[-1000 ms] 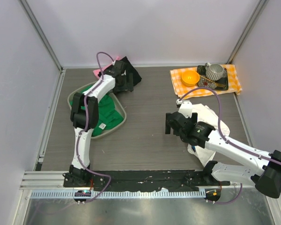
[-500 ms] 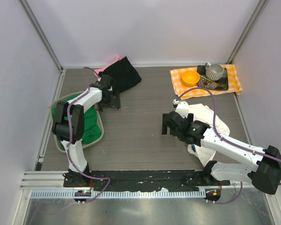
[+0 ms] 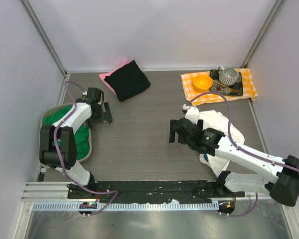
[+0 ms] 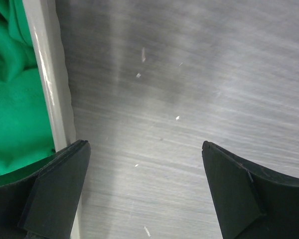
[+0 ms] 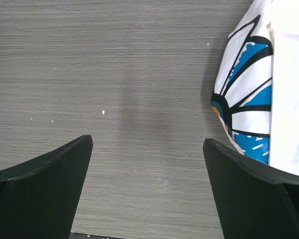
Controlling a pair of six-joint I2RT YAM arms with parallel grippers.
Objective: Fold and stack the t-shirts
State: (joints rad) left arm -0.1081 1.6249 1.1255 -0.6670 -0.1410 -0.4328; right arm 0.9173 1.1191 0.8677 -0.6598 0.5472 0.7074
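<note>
At 9 o'clock the green t-shirt (image 4: 12, 99) lies bunched in a pale tray (image 4: 49, 89). The left jaws stand released and empty, one finger above the tray's rim and the other above the bare counter (image 3: 139, 129). At 11 o'clock the folded black t-shirt (image 3: 130, 79) rests on the pink t-shirt (image 3: 106, 78). Near the middle, the right jaws are spread apart, gripping nothing. At their 3 o'clock the crumpled butterfly-print t-shirt (image 5: 241, 94) lies on the counter.
</note>
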